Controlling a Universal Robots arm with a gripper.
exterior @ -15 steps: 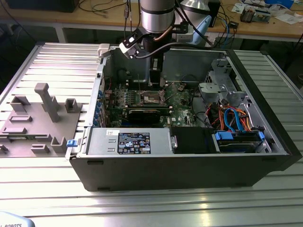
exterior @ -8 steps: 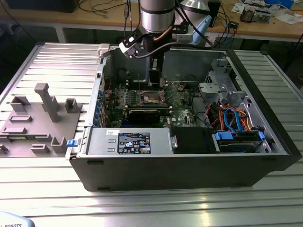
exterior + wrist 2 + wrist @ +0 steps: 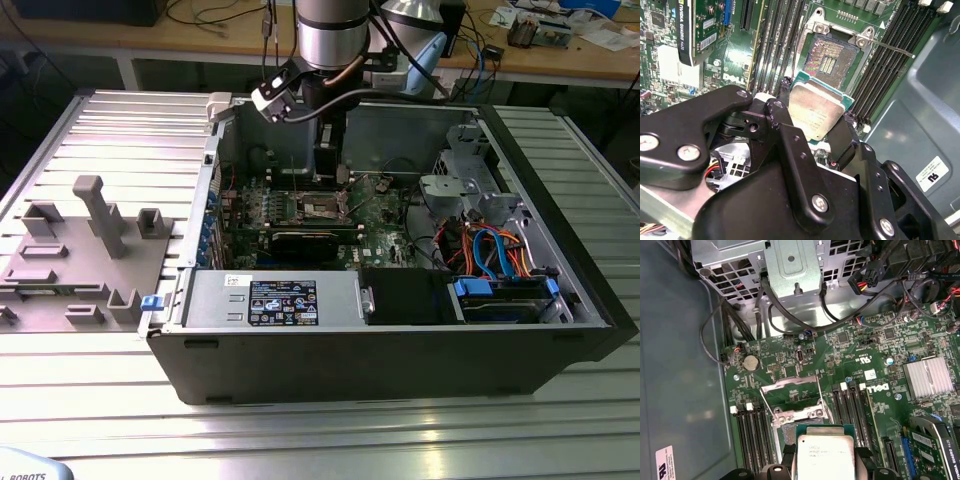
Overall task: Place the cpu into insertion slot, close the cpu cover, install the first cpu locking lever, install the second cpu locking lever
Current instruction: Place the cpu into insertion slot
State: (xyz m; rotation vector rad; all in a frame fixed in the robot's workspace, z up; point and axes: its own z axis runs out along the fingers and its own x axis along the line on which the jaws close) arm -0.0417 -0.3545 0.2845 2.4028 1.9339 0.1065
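My gripper [image 3: 816, 114] is shut on the cpu [image 3: 815, 107], a flat square chip with a silvery top and green edge, gripped by two opposite edges between black fingers [image 3: 782, 97]. The cpu hangs tilted just above and beside the insertion slot [image 3: 831, 56], whose brownish contact field lies bare inside its metal rim. In the first wrist view the cpu [image 3: 826, 455] sits at the near edge of the insertion slot [image 3: 797, 416], and the cpu cover [image 3: 790, 385] stands swung open behind it with two thin levers raised. In the exterior view the gripper [image 3: 332, 172] reaches down into the computer case over the insertion slot [image 3: 325, 207].
Long black memory slots [image 3: 775, 45] flank the socket on both sides. A graphics card [image 3: 687, 30] lies close by, and a metal drive cage [image 3: 790, 265] with cables hangs over the board. Case walls [image 3: 400, 345] surround it. A grey fixture [image 3: 95, 215] stands at the exterior view's left.
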